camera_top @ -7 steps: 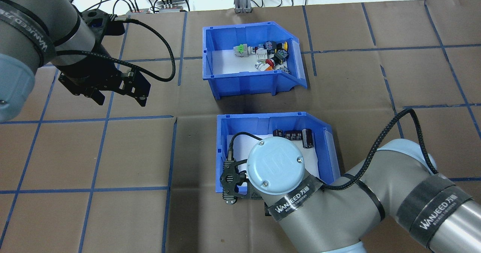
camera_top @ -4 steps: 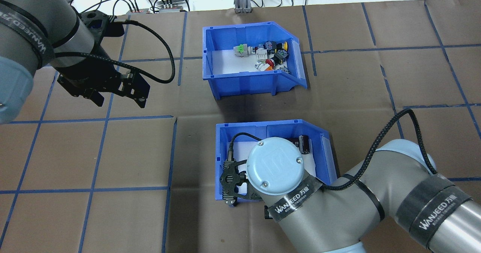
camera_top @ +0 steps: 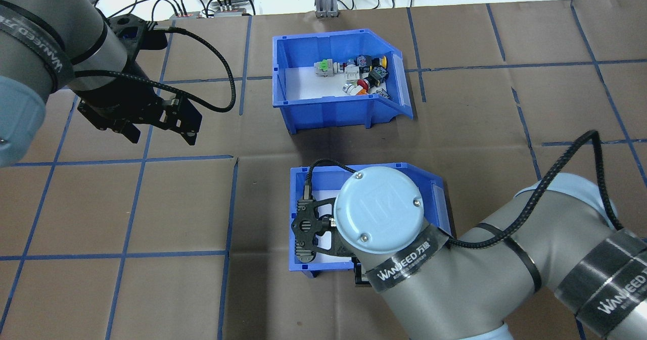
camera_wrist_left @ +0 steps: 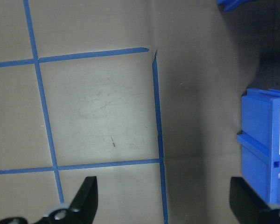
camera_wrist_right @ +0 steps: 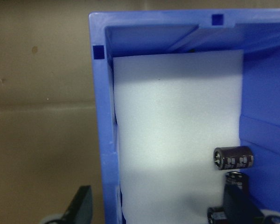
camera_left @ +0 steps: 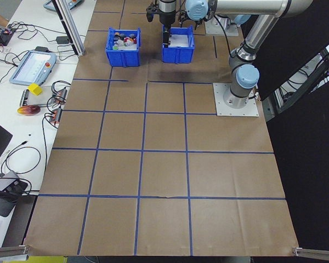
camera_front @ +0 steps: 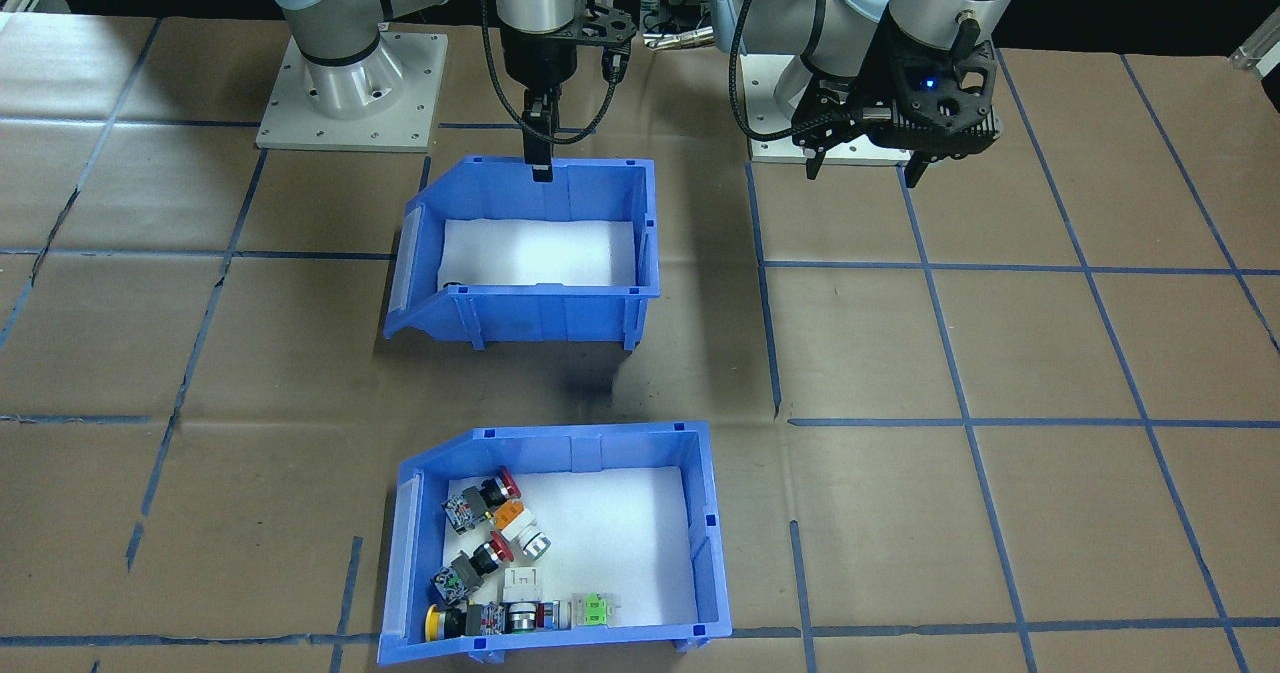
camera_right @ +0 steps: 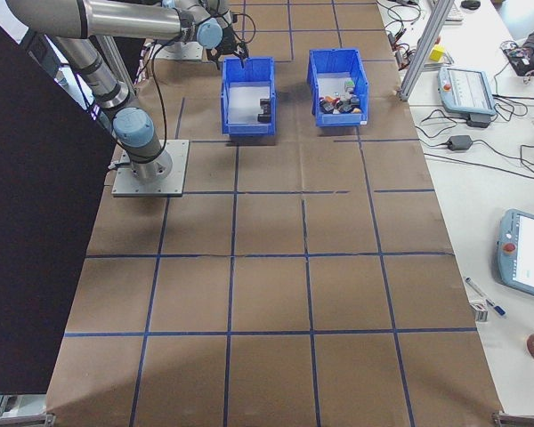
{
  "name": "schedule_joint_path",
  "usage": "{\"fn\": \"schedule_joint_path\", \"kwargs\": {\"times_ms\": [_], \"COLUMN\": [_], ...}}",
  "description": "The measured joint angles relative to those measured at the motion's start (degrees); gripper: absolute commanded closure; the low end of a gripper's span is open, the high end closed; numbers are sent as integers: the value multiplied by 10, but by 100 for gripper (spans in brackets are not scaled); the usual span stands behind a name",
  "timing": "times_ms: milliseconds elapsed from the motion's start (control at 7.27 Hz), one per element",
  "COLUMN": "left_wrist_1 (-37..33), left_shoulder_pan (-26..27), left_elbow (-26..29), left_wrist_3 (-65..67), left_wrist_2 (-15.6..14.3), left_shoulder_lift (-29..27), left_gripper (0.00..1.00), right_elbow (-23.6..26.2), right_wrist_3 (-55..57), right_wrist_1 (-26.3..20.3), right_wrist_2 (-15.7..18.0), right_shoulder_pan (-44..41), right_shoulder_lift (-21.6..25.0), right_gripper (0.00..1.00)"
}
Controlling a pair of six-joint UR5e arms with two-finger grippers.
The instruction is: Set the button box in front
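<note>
Overhead exterior view: the button box sits on the paper-covered table, on the far side of the capacitor bin from the robot, and the two are apart, with a strip of bare table between them. Its switches are heaped toward the sloped side. No claw touches it.

The right gripper is at the capacitor bin's wall nearest the robot. In the right wrist-mounted view one finger is outside that wall and the other is inside, over the white liner beside the black capacitors; whether the pads press the wall cannot be told.

The left gripper hangs released, its fingers spread wide, over bare table well to the left of the capacitor bin, holding nothing.
</note>
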State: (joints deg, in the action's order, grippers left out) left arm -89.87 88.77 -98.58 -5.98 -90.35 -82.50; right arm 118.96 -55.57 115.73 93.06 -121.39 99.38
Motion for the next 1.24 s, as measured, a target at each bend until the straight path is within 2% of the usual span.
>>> {"fn": "schedule_joint_path", "kwargs": {"times_ms": [275,688,963,1239], "left_wrist_1": [0,0,0,1], "left_shoulder_pan": [0,0,0,0], "left_elbow": [-2,-2,-3,-3], "left_wrist_3": [0,0,0,0], "left_wrist_2": [1,0,0,0], "left_shoulder_lift": [0,1,1,1], "left_gripper": [1,1,1,1], "right_elbow": [-56,-101,-137,-192], "right_wrist_3": [45,107,231,387], "right_wrist_1": [-50,-63,-98,-161], "right_wrist_2": [5,2,3,3], "right_shoulder_pan": [48,214,280,303], "right_shoulder_lift": [-2,-13,-35,-63], "right_gripper": [0,0,0,0]}}
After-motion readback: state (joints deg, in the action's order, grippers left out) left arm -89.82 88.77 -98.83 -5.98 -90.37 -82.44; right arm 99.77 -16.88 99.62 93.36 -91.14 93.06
